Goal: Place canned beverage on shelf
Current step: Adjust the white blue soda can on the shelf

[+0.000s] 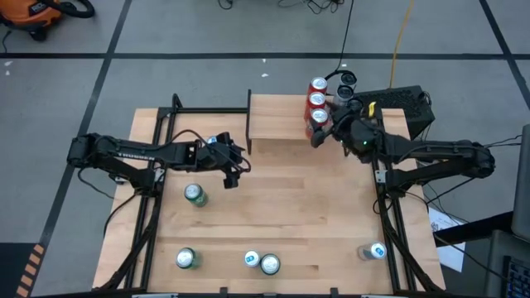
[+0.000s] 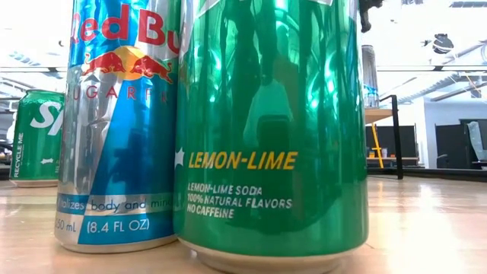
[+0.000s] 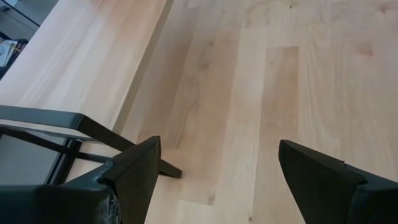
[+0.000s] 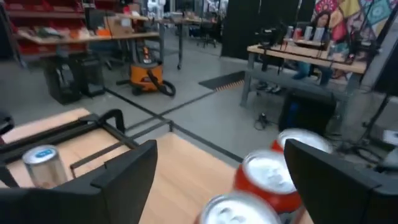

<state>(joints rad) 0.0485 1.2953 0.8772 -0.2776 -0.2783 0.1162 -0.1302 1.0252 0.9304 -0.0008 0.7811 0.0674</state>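
High view: three red cans (image 1: 316, 103) stand on the shelf (image 1: 277, 117) beside the right pincer (image 1: 325, 132). Its fingers are spread wide (nothing held), the nearest can just between them.

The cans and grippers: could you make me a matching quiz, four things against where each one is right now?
Things:
1 red cans
2 lemon-lime can
3 left gripper
4 right gripper

Places:
A open over bare tabletop
B standing in a row on the shelf
C open at one end of that can row
D beside a blue and silver can, closest to the low camera

Pairs: 1-B; 2-D; 3-A; 4-C
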